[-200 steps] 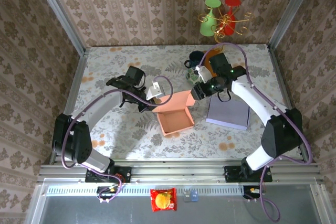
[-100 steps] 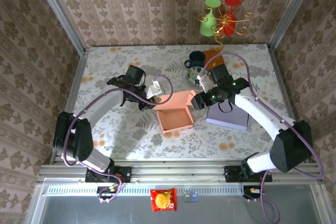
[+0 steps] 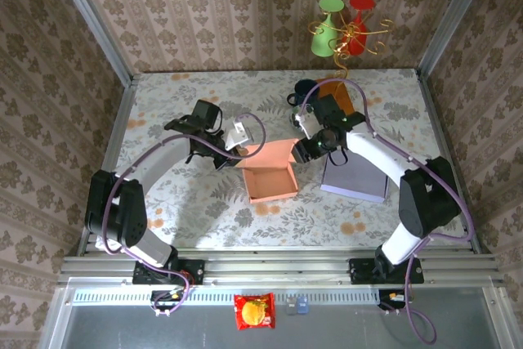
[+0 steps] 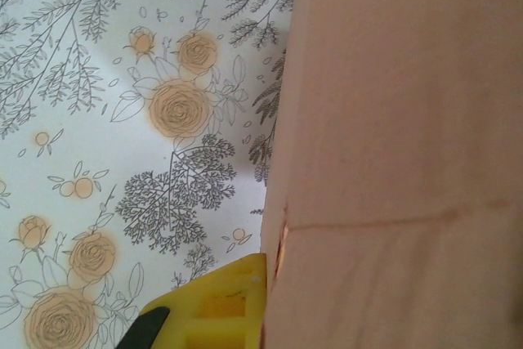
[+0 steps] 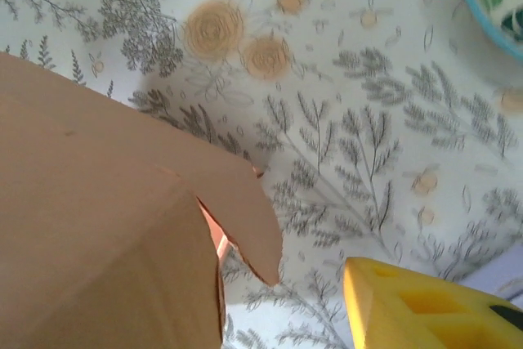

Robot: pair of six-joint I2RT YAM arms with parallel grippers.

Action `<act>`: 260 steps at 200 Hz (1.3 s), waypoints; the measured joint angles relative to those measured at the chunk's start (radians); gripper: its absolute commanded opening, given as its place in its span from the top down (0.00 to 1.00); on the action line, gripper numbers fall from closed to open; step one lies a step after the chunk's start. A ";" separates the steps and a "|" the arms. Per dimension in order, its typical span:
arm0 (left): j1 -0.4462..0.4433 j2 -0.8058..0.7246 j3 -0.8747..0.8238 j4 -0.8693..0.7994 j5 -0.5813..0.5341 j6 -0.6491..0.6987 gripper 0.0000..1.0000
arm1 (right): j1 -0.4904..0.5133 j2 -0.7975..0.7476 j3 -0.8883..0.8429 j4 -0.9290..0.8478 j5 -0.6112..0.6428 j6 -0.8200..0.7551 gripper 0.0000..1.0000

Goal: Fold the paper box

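Box (image 3: pixel 271 184): sitting open at the middle of the counter (image 3: pixel 155 104), rear flap (image 3: pixel 268 155) standing up, having crept slightly toward the far side over the last second. Right pincer (image 3: pixel 304 153): having swung in from above the purple sheet (image 3: pixel 359 177), now hanging at the box's right rear corner, one yellow finger (image 5: pixel 417 308) near the loose corner tab (image 5: pixel 249 218) but apart from it; narrowing, now about half open. Left pincer (image 3: pixel 233 151): staying clamped shut, apparently pinching the flap's left edge, its yellow finger (image 4: pixel 216 308) lying against the panel. Probably lining up to tuck that tab inward while holding the flap steady; walls not yet locked together.
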 measured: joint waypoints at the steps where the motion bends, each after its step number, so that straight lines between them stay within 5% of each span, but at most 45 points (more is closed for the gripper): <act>1: 0.000 0.000 0.000 0.000 0.000 0.000 0.97 | 0.000 0.002 0.003 0.001 0.000 -0.003 0.55; 58: 0.005 0.018 0.009 0.015 0.008 -0.001 0.96 | 0.017 0.020 0.023 0.011 0.000 -0.017 0.67; 95: 0.005 0.018 0.009 0.019 0.008 -0.005 0.95 | 0.027 0.023 0.024 0.016 0.005 -0.029 0.89; 119: 0.005 0.018 0.009 0.021 0.005 -0.022 0.87 | 0.045 0.026 0.026 0.018 0.034 -0.046 1.00; 143: 0.010 0.018 0.008 0.048 -0.012 -0.072 0.62 | 0.068 0.026 0.028 0.019 0.081 -0.077 1.00; 194: 0.020 -0.083 -0.134 0.215 -0.102 -0.428 0.43 | 0.084 0.026 0.050 -0.008 0.131 -0.092 1.00; 224: 0.002 -0.309 -0.314 0.311 -0.193 -0.714 0.45 | 0.084 0.026 0.051 -0.010 0.138 -0.065 1.00; 260: -0.024 -0.539 -0.510 0.421 -0.229 -1.006 0.60 | 0.091 0.025 0.051 -0.010 0.139 -0.044 1.00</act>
